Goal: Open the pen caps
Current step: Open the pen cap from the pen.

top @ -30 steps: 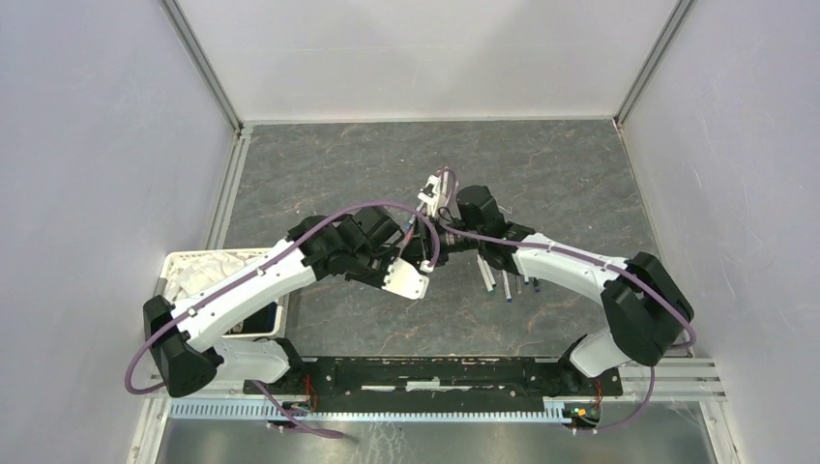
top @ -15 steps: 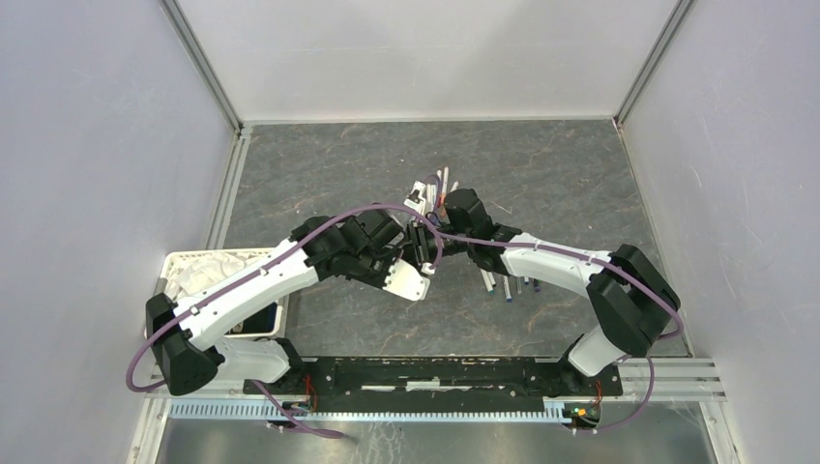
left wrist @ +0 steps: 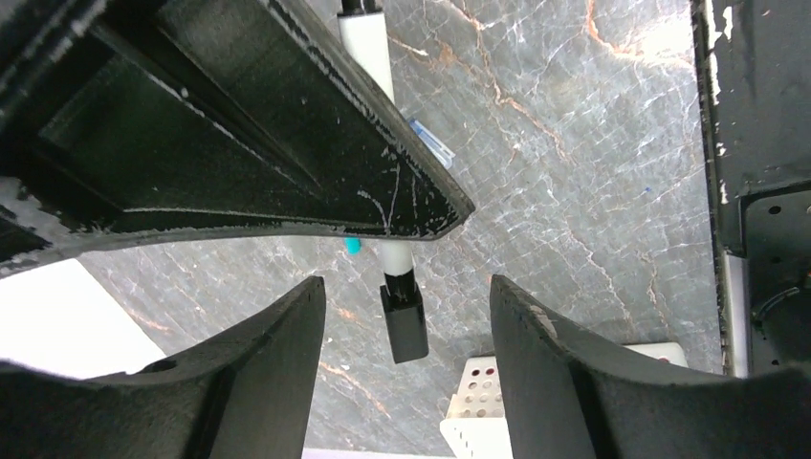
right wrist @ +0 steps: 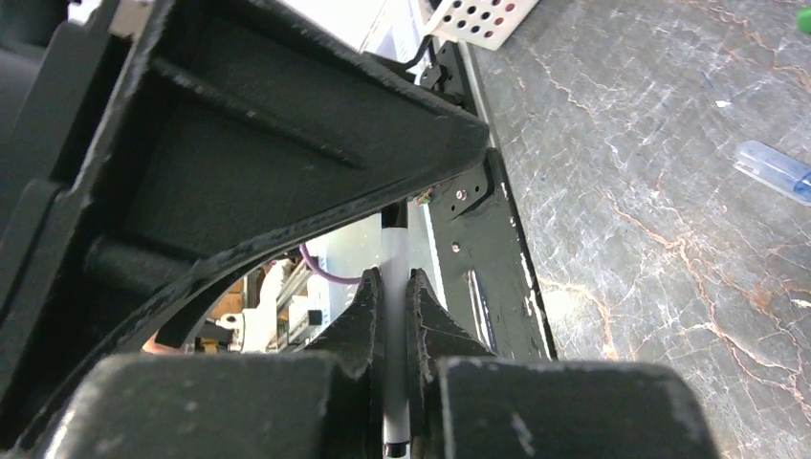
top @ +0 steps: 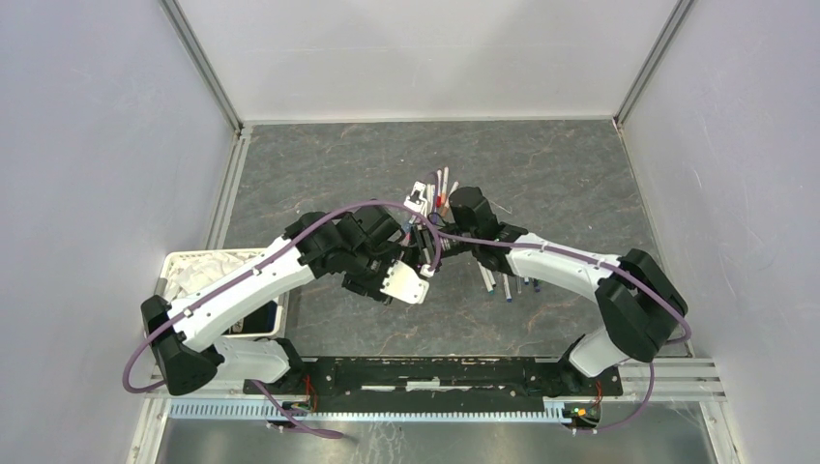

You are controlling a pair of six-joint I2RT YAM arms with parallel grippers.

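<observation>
Top external view: a grey marbled table (top: 561,174) is seen, with the left arm (top: 242,290) and the right arm (top: 571,266) bent inward so that their ends meet over its middle. A white basket (top: 189,259) is set well to the left of both grippers, by the left arm's base.

In the left wrist view, the left gripper (left wrist: 406,287) is spread wide; its two fingers (left wrist: 277,363) are placed on either side of a black cap (left wrist: 405,325), and neither is touching it. In the right wrist view, the right gripper (right wrist: 394,277) is clamped on the white barrel of a pen (right wrist: 394,251), which is squeezed between its fingers. The black cap is carried on the end of this pen, pointed toward the left gripper.

A row of loose pens (top: 503,280) is laid on the table just nearer than the right gripper, partly under its arm. A clear blue cap (right wrist: 777,170) is seen on the table off to the right gripper's side, and a teal cap (left wrist: 353,246) lies beyond the left gripper's fingers, half hidden.
</observation>
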